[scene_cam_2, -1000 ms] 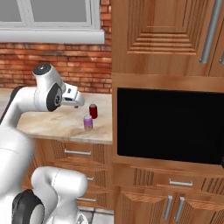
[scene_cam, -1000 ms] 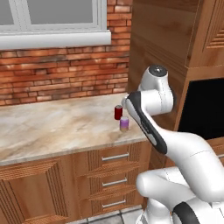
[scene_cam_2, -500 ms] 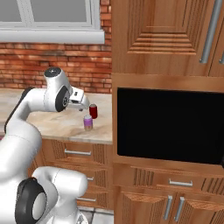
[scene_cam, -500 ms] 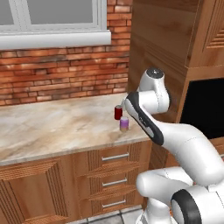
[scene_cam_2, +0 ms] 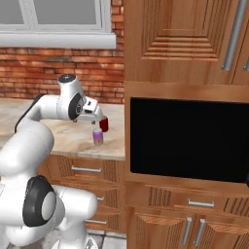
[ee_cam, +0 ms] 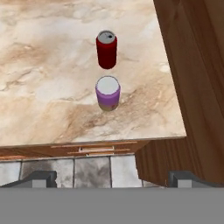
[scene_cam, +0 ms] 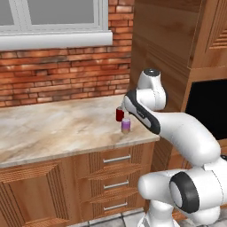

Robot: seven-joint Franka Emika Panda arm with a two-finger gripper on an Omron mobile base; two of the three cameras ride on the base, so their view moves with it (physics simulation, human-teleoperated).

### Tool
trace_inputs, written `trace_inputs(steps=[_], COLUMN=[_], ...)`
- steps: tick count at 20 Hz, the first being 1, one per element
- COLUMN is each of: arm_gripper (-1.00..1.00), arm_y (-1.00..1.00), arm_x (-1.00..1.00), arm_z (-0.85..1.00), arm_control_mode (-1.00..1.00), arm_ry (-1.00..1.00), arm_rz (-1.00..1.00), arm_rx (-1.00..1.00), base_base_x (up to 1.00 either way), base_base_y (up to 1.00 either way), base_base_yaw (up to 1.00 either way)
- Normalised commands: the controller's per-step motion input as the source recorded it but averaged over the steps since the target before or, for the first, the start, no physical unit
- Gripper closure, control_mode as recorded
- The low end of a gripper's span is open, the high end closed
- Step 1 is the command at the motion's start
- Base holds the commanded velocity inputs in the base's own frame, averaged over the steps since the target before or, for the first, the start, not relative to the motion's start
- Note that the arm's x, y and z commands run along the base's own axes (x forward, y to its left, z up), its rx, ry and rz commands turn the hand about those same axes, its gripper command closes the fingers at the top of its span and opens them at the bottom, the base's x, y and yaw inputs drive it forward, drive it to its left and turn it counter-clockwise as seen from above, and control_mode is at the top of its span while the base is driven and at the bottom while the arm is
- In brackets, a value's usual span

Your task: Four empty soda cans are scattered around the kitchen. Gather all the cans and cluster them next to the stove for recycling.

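On the marble counter (ee_cam: 52,87), near its right end: one soda can (ee_cam: 106,49) upright, just behind a small purple jar (ee_cam: 107,93).

Stood close together beside the tall wooden cabinet (ee_cam: 192,78), apparently just left there; no stove anywhere about, so presumably a carry ahead. Gripper (ee_cam: 112,177) hung above the counter's front edge, well short of the can, jaws spread wide and empty, seemingly lining up for a reach. No brand, label or writing legible on can or jar.
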Motion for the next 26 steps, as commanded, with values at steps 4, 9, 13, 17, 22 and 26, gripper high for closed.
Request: trace_inputs(steps=[4,9,13,17,22,26], arm_gripper=[-1.00,-1.00,-1.00,-1.00,-1.00,-1.00], arm_y=[0.00,0.00,0.00,0.00,0.00,0.00], arm_x=[0.22,0.22,0.20,0.18,0.16,0.11], arm_z=[-0.17,-0.17,-0.17,-0.19,-0.23,-0.20], arm_control_mode=[-1.00,-1.00,-1.00,-1.00,-1.00,-1.00], arm_ry=[0.06,0.03,0.03,0.01,0.00,0.01], arm_rz=[0.00,0.00,0.00,0.00,0.00,0.00], arm_rx=[0.00,0.00,0.00,0.00,0.00,0.00], base_base_x=[0.00,0.00,0.00,0.00,0.00,0.00], base_base_y=[0.00,0.00,0.00,0.00,0.00,0.00], base_base_yaw=[0.00,0.00,0.00,0.00,0.00,0.00])
